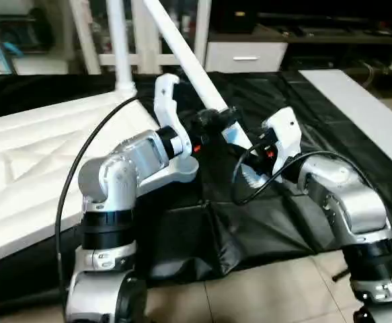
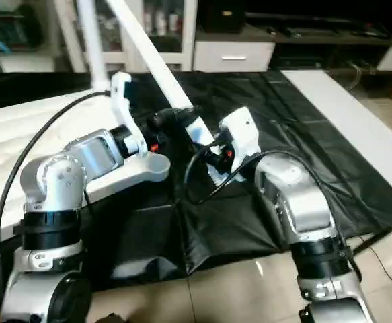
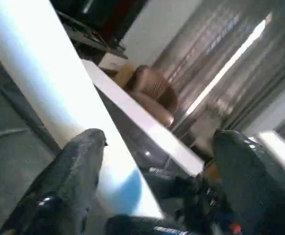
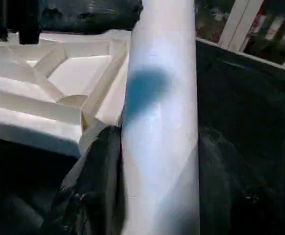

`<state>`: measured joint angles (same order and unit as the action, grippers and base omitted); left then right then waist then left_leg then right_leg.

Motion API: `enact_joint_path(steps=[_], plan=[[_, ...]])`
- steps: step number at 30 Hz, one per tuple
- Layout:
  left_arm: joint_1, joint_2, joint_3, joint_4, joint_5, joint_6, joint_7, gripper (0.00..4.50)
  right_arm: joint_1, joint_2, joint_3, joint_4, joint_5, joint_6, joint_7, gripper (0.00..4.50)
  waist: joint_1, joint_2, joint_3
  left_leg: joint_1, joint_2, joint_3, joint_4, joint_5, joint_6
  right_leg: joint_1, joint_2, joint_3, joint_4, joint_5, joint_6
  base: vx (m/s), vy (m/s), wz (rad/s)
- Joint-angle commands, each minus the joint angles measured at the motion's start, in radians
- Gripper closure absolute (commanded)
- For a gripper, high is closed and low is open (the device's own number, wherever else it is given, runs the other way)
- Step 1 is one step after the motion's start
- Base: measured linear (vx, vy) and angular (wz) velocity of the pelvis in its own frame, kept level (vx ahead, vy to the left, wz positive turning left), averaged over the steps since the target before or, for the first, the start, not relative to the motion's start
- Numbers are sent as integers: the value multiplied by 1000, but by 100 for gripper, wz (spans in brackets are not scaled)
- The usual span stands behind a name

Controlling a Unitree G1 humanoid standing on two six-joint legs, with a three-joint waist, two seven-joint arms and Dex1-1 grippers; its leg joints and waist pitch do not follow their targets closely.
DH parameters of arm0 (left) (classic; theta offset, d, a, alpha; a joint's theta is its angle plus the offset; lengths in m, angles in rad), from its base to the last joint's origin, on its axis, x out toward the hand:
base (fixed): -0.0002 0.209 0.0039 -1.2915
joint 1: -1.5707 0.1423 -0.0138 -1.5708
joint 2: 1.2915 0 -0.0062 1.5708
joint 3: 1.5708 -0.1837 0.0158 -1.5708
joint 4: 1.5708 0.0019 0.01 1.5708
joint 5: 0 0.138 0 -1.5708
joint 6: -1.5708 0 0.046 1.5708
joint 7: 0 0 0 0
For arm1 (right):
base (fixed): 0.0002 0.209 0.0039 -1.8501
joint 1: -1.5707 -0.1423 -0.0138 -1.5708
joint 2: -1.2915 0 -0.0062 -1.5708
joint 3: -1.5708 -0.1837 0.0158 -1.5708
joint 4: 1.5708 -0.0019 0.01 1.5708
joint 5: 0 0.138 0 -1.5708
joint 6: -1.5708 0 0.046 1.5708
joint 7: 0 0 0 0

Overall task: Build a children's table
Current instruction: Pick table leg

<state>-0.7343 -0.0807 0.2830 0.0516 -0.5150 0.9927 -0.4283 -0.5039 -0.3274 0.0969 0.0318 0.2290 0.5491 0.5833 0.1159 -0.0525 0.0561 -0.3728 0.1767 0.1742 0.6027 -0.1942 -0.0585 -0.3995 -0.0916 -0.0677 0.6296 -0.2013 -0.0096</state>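
Observation:
The white tabletop [image 1: 34, 155] lies upside down at the left on the black cover, its ribbed underside showing. One white leg [image 1: 120, 47] stands upright in its far corner socket. A second white leg [image 1: 189, 60] slants down from the top of the picture to between my grippers, and carries a blue mark [image 4: 147, 88] near its lower end. My right gripper [image 4: 159, 181] is shut on that lower end. Just above it, my left gripper [image 3: 162, 161] is open, with one finger [image 3: 78, 161] against the leg and the other standing well apart.
A long white panel [image 1: 364, 101] lies on the right side of the black-covered worktable [image 1: 249, 229]. White furniture and shelves [image 1: 246, 54] stand behind the table. The cover hangs over the near edge above the tiled floor [image 1: 276, 296].

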Motion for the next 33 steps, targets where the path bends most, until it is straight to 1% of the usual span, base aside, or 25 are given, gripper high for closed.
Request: enact_joint_path(steps=[1, 2, 3, 4, 5, 6, 7, 8, 9, 10, 11, 12, 13, 14, 16, 18, 20, 22, 23, 24, 25, 27, 28, 30, 33], plan=[[-39, -11, 42, 35, -14, 8, 66, 28, -7, 15, 37, -105, 19, -8, 31, 265, 1, 3, -65, 19, 47, -12, -70, -111, 29, 48, -55, 47, -78, -100, -217, 0, 0, 0], [-52, -18, 68, 39, -40, 9, 75, 28, -6, 18, 46, -110, 14, -11, 33, 265, 3, 4, -64, 20, 48, -13, -70, -114, 26, 48, -55, 47, -78, -95, -215, 0, 0, 0], [-63, -27, 92, 40, -68, 13, 85, 16, 0, 19, 56, -113, 7, -19, 39, 265, 3, 0, -65, 16, 47, -14, -72, -117, 22, 53, -56, 47, -76, -82, -213, 0, 0, 0], [-64, -29, 96, 40, -73, 14, 87, 5, 2, 18, 59, -113, 6, -21, 41, 265, 4, -5, -65, 12, 46, -15, -72, -104, 24, 56, -56, 46, -72, -70, -207, 0, 0, 0], [-66, -32, 101, 39, -80, 16, 92, 1, 7, 17, 64, -113, 2, -25, 44, 265, 4, -4, -65, 13, 46, -15, -72, -97, 26, 55, -57, 47, -72, -63, -204, 0, 0, 0], [-66, -29, 92, 35, -67, 11, 100, 0, 12, 16, 73, -119, -8, -29, 37, 265, 0, -32, -64, 9, 45, -11, -70, -87, 35, 56, -55, 46, -76, -60, -195, 0, 0, 0], [-64, -25, 87, 33, -53, 9, 116, 0, 15, 26, 80, -129, -10, -26, 24, 265, 7, -18, -65, 9, 44, -13, -70, -76, 38, 57, -59, 47, -73, -75, -186, 0, 0, 0], [-64, -25, 87, 32, -51, 9, 119, 0, 16, 29, 81, -132, -11, -25, 21, 265, 4, -8, -64, 11, 46, -14, -70, -74, 36, 54, -59, 48, -76, -73, -182, 0, 0, 0], [-64, -25, 87, 32, -51, 9, 119, 0, 16, 29, 81, -132, -11, -25, 21, 265, 2, -11, -64, 12, 47, -15, -70, -75, 33, 53, -58, 47, -75, -69, -182, 0, 0, 0], [-56, -16, 72, 38, -16, -9, 140, 0, 11, 40, 78, -132, -20, -27, -3, 265, 0, -6, -64, 12, 48, -16, -72, -76, 27, 54, -55, 47, -75, -54, -181, 0, 0, 0], [-52, -16, 71, 49, 1, -20, 167, 0, 3, 52, 65, -129, -31, -36, -35, 265, -1, -8, -64, 13, 48, -17, -72, -76, 24, 54, -55, 46, -73, -49, -182, 0, 0, 0], [-52, -16, 71, 49, 1, -20, 167, 0, 3, 52, 65, -129, -31, -36, -35, 265, -1, -8, -65, 12, 47, -17, -72, -72, 17, 56, -55, 46, -72, -29, -185, 0, 0, 0], [-49, -14, 64, 57, 19, -34, 185, 0, -8, 67, 42, -120, -36, -38, -71, 265, -1, -8, -66, 12, 46, -17, -71, -67, 17, 57, -56, 47, -70, -20, -187, 0, 0, 0], [-50, -10, 62, 62, 18, -40, 197, 0, -23, 77, 18, -108, -43, -41, -103, 265, -1, -12, -64, 12, 47, -16, -73, -73, 17, 57, -56, 47, -73, -25, -186, 0, 0, 0], [-52, 1, 59, 70, 17, -63, 207, 0, -41, 87, -14, -83, -51, -50, -135, 265, -1, -9, -64, 13, 46, -17, -74, -81, 11, 55, -56, 47, -72, -41, -183, 0, 0, 0], [-54, 4, 68, 76, 11, -72, 216, 0, -48, 89, -22, -71, -62, -56, -150, 265, -2, -9, -63, 14, 47, -16, -75, -92, 0, 55, -55, 47, -71, -45, -173, 0, 0, 0], [-54, 5, 76, 73, 4, -70, 218, 0, -56, 90, -30, -65, -68, -55, -166, 265, -4, -8, -63, 13, 45, -16, -74, -95, -3, 55, -54, 48, -72, -42, -162, 0, 0, 0], [-56, 7, 83, 67, -8, -65, 218, 0, -66, 93, -41, -60, -71, -53, -187, 265, -3, -7, -64, 15, 45, -15, -73, -79, -4, 55, -54, 48, -69, -24, -160, 0, 0, 0], [-56, 7, 83, 67, -8, -65, 218, 0, -66, 93, -41, -60, -71, -53, -187, 265, -2, -3, -65, 15, 45, -16, -73, -73, -6, 55, -54, 48, -67, -13, -163, 0, 0, 0], [-57, 5, 87, 67, -14, -66, 217, 0, -69, 92, -46, -57, -72, -58, -191, 265, -3, 3, -65, 19, 45, -16, -73, -74, -9, 52, -51, 47, -67, 15, -176, 0, 0, 0], [-58, -1, 92, 70, -22, -71, 223, 0, -69, 92, -51, -56, -73, -62, -197, 265, -1, 4, -65, 18, 45, -16, -73, -75, -10, 52, -51, 47, -66, 23, -180, 0, 0, 0], [-59, -4, 95, 75, -27, -77, 227, 0, -68, 93, -54, -52, -73, -66, -201, 265, 0, -3, -67, 15, 45, -17, -72, -68, -8, 58, -54, 46, -63, 42, -189, 0, 0, 0], [-58, -7, 93, 70, -43, -80, 228, 0, -58, 91, -43, -63, -71, -55, -192, 265, 0, -3, -66, 15, 44, -16, -72, -68, -7, 58, -53, 47, -64, 41, -189, 0, 0, 0], [-63, -25, 116, 54, -96, -72, 232, 0, -27, 89, -3, -95, -67, -24, -160, 265, -1, -3, -64, 14, 44, -15, -73, -83, -6, 58, -55, 47, -66, 23, -193, 0, 0, 0], [-70, -38, 134, 50, -123, -62, 234, 0, -10, 86, 25, -107, -69, -13, -142, 265, -1, -5, -65, 13, 45, -17, -73, -86, -1, 59, -56, 47, -67, 19, -193, 0, 0, 0]])
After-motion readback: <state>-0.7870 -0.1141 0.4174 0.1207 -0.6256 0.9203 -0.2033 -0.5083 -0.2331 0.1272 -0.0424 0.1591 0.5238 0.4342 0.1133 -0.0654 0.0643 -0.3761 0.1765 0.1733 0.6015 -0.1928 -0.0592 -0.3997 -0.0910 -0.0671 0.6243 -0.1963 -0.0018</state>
